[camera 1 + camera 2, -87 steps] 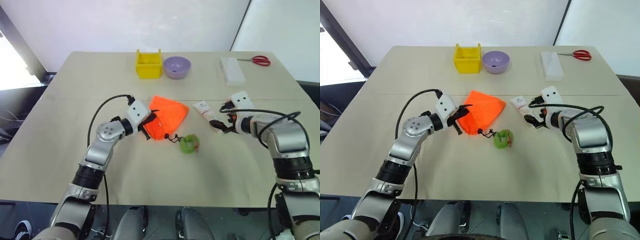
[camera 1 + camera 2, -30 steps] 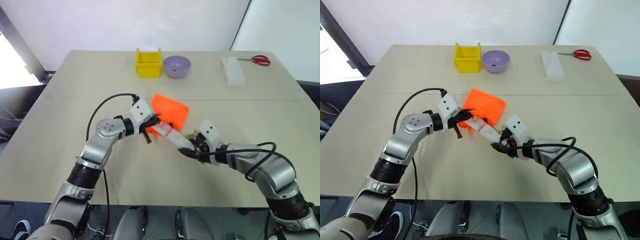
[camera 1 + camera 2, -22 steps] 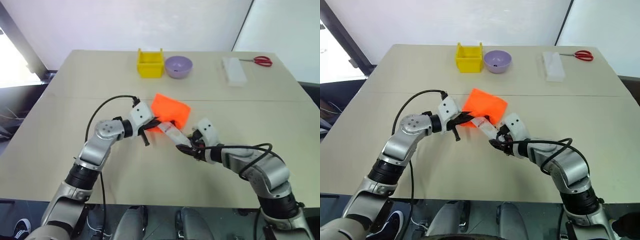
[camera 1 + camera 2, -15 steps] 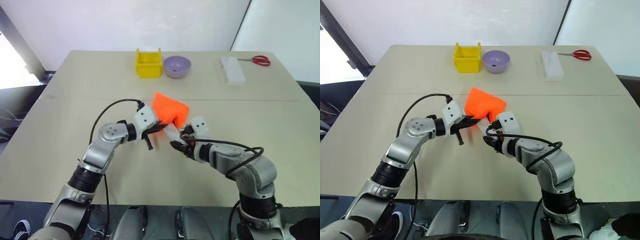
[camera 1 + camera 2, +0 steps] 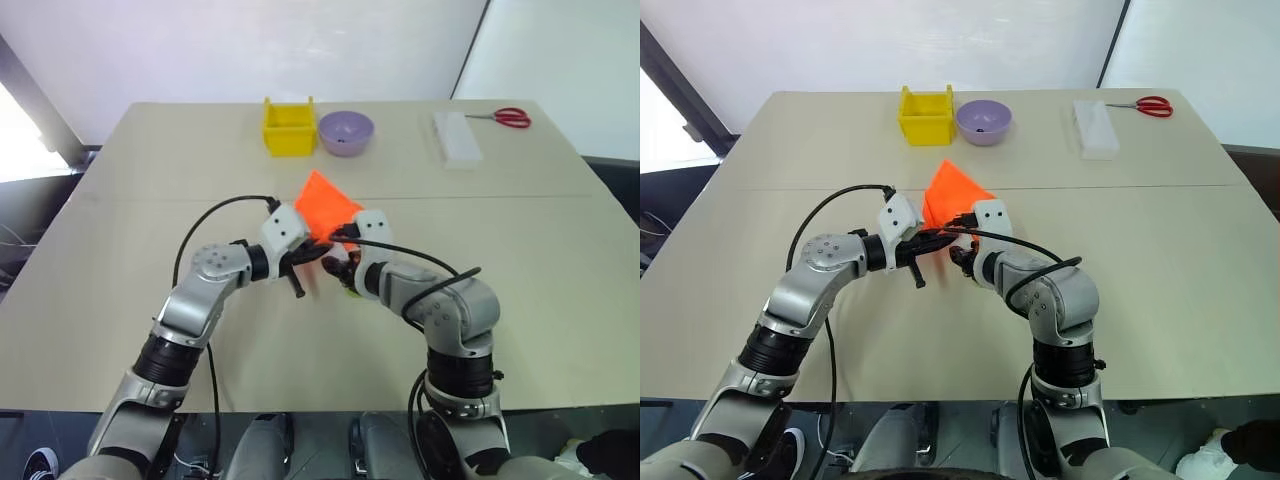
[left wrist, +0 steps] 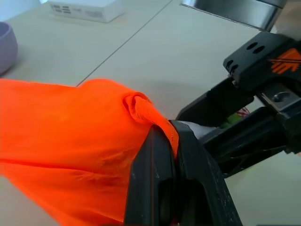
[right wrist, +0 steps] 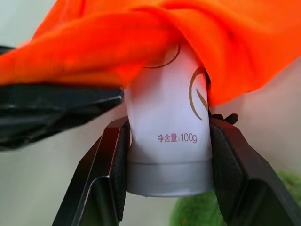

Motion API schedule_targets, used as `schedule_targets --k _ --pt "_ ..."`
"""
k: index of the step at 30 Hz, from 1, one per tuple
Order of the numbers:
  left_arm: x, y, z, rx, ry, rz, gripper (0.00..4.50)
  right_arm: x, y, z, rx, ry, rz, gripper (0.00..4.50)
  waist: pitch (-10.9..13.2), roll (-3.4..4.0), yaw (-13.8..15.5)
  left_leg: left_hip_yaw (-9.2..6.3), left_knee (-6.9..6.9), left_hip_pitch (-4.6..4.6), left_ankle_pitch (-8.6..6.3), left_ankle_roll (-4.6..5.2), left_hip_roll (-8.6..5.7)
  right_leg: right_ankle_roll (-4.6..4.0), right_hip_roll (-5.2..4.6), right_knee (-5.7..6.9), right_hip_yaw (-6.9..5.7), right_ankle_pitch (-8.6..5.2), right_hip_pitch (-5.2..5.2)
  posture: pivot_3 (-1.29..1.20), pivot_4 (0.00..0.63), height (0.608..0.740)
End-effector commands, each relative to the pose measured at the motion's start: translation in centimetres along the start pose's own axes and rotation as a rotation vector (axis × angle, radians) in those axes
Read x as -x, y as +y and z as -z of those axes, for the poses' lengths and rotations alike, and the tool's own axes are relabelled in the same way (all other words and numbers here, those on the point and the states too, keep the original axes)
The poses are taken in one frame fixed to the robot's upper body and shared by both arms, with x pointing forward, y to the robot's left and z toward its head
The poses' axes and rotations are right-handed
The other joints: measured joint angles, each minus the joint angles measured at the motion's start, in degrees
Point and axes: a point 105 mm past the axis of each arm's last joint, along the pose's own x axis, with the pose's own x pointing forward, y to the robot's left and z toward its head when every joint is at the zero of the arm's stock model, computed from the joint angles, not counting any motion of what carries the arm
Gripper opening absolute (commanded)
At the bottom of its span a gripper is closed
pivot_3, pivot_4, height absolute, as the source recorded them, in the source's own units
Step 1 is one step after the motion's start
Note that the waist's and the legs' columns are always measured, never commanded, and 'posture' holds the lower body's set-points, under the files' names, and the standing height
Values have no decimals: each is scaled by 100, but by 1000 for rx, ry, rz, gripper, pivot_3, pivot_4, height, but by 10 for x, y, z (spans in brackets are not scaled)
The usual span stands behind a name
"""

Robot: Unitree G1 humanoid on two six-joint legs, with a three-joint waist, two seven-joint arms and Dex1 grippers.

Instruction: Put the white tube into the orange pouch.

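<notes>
While crumpled orange pouch (image 7: 141, 42) swallows smooth white tube (image 7: 167, 136)

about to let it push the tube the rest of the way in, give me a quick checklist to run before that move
1. Left gripper shut on the orange pouch rim: ok, fabric is pinched between its fingers.
2. Right gripper clamped on the white tube: ok, both pads press the tube's sides near the cap end.
3. Tube's far end inside the pouch mouth: ok, orange fabric drapes over it.
4. Tube fully inside: not ok, the printed lower part and cap end remain outside.
5. Depth left inside the pouch: cannot tell, the interior is hidden.
6. Green ball clear of the mouth: ok, it lies behind the tube's cap end, outside the pouch.
</notes>
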Motion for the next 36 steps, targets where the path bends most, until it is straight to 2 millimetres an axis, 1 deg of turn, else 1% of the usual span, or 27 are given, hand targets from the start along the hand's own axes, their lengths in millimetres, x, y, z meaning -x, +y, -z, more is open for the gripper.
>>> schedule_targets --k 1,3,5,10,13,14,16,18,19,20,22,24,28,30,32,34,35,36 --pt "6 10 -11 -49 -38 -35 0 20 -11 -8 32 -51 13 1816 0 0 28 0 0 -1 0 0 -1 0 0 -2 0 0 0 0 150 740" --pt "8 13 -9 -48 -35 -47 0 28 -15 -4 23 -37 18 1816 0 0 30 0 2 -7 0 0 -2 0 -3 -5 0 0 -1 0 150 740" --pt "8 11 -7 -56 -36 -36 0 29 -14 -2 -4 -29 15 1816 0 0 18 1 2 -12 0 1 -4 0 -6 -7 0 0 -4 0 150 740" --pt "6 -1 -8 -38 -47 7 0 16 -10 -6 -231 -72 51 1816 0 2 1 1 -4 -20 2 -3 7 -2 9 10 10 0 -29 0 150 740" --pt "5 -5 -10 -8 -54 27 0 6 -6 -9 -237 -78 58 1816 -1 3 14 3 1 -36 7 -12 6 -6 12 15 17 4 -46 0 150 740" --pt "5 -5 -10 -9 -56 29 0 4 -2 -11 -224 -81 42 1816 -1 3 11 4 5 -41 8 -12 5 -7 11 16 17 5 -50 0 150 740" --pt "4 -5 -11 -28 -58 29 0 -2 9 -7 -75 -49 18 1816 -1 3 -4 7 5 -41 11 -7 5 -9 11 16 18 7 -50 0 150 740" --pt "3 -6 -15 -24 -82 30 0 -8 16 1 -21 -11 -13 1816 -1 3 -37 15 3 -41 14 -8 6 -10 14 25 27 8 -63 0 150 740" --pt "3 -6 -17 -11 -93 32 0 -12 16 0 -5 -15 -8 1816 -1 2 -37 18 2 -41 16 -9 7 -10 16 32 33 8 -68 0 150 740" --pt "2 -8 -17 -18 -94 36 0 -16 16 -4 -16 -28 -6 1816 -1 3 -37 17 2 -40 16 -9 11 -11 20 34 34 8 -68 0 150 740" --pt "1 -8 -10 -40 -66 30 0 -22 16 -14 -21 -58 -7 1816 -1 3 -40 18 2 -38 16 -11 17 -12 33 40 41 8 -71 0 150 740" --pt "1 -7 -9 -43 -69 23 0 -27 16 -21 -26 -81 -11 1816 -1 3 -33 20 4 -34 17 -12 23 -16 50 43 52 11 -71 0 150 740" --pt "3 -7 -8 -34 -66 17 0 -32 20 -20 -19 -73 -43 1816 -1 2 -28 27 5 -34 18 -14 32 -21 58 45 61 13 -74 0 150 740" --pt "3 -8 -8 -42 -63 21 0 -37 16 -18 29 -67 -8 1816 -1 2 -34 31 5 -34 18 -14 34 -21 59 46 66 14 -78 0 150 740" --pt "3 -8 -7 -46 -60 24 0 -40 13 -20 26 -79 5 1816 -1 2 -35 35 5 -34 18 -14 35 -21 60 52 71 14 -83 0 150 740" --pt "4 -7 -4 -52 -50 19 0 -41 14 -25 23 -102 -3 1816 -1 2 -34 38 7 -33 19 -14 40 -23 60 60 75 15 -86 0 150 740" --pt "4 -7 -4 -49 -48 18 0 -42 21 -26 3 -109 -52 1816 -1 2 -33 39 7 -32 19 -15 43 -26 61 62 75 16 -87 0 150 740" --pt "4 -7 -3 -49 -48 17 0 -42 23 -25 21 -106 -63 1816 -1 2 -31 40 9 -31 20 -18 45 -27 61 67 76 17 -88 0 150 740"
